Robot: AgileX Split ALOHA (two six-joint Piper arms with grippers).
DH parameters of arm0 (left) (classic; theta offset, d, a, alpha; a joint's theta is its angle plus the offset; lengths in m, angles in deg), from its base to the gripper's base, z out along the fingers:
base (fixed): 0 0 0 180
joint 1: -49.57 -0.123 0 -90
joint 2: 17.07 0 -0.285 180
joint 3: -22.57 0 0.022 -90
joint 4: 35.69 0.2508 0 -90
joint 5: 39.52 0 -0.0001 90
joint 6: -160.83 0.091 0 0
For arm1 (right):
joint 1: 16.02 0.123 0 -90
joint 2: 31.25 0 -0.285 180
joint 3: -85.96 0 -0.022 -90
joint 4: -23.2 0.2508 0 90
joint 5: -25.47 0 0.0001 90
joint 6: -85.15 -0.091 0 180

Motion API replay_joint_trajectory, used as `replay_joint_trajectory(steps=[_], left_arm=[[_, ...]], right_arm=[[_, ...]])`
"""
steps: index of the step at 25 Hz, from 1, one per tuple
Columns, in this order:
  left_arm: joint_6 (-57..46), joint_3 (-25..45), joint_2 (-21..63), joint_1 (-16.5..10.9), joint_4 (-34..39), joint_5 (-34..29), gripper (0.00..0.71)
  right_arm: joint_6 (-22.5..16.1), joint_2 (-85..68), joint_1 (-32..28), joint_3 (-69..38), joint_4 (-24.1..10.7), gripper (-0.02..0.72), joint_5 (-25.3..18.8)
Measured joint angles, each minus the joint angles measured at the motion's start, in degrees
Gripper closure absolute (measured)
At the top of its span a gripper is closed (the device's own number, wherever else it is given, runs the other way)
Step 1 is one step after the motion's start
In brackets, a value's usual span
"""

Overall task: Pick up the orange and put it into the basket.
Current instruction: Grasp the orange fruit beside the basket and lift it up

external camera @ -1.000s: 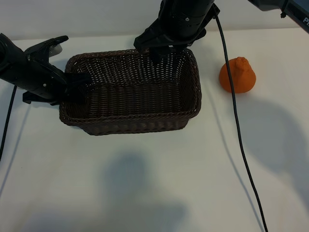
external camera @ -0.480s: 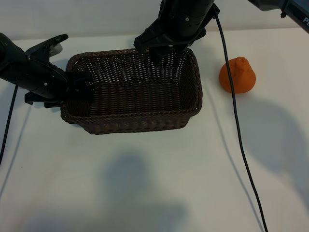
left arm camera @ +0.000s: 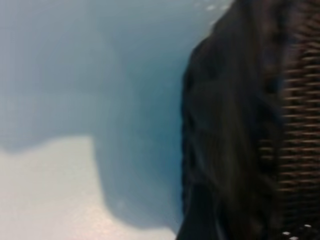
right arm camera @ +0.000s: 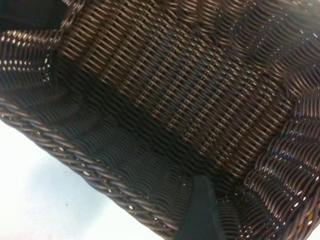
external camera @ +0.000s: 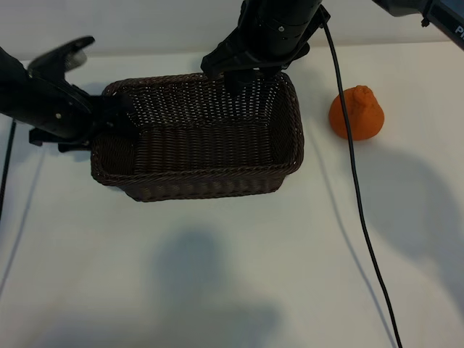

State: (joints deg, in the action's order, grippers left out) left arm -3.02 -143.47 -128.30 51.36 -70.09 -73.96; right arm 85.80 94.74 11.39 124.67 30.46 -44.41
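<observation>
The orange (external camera: 355,112), bright and knobbed on top, sits on the white table to the right of the basket, with nothing touching it. The dark brown wicker basket (external camera: 203,190) stands in the middle and holds nothing. My left gripper (external camera: 105,80) is at the basket's left end, open, one finger raised away from the rim; its wrist view shows the tabletop and the woven wall (left arm camera: 295,125). My right gripper (external camera: 235,72) hovers open over the basket's far rim. One of its fingers (right arm camera: 200,210) shows over the inner wall (right arm camera: 175,85).
A black cable (external camera: 355,188) hangs from the right arm, passes in front of the orange and runs down across the table towards the front. Arm shadows fall on the white tabletop in front of the basket.
My left gripper has opened off the basket's left rim and drawn back a little up and to the left. The basket shifted slightly. The right arm and the orange have not moved.
</observation>
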Motion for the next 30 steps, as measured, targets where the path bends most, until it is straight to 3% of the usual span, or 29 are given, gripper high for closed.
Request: replay_joint_trajectory(steps=[11,17,24,26,30], left_arm=[[-0.1,0.0,9.6,0.0,0.3,-1.0,0.114],[-0.1,0.0,10.6,0.0,0.3,-1.3,0.114],[0.1,0.0,11.5,0.0,0.3,-2.5,0.114],[0.1,0.0,12.2,0.0,0.3,-2.5,0.114],[1.2,0.0,13.4,0.0,0.3,-2.4,0.114]], right_arm=[[0.0,0.0,0.0,0.0,-0.7,0.166,0.0],[-0.1,0.0,0.0,0.0,-2.0,0.166,0.0],[-3.0,0.0,-0.7,0.0,-13.0,0.166,0.0],[-3.1,0.0,-2.1,0.0,-12.9,0.166,0.0],[-3.0,0.0,-7.4,0.0,-8.7,0.166,-0.1]])
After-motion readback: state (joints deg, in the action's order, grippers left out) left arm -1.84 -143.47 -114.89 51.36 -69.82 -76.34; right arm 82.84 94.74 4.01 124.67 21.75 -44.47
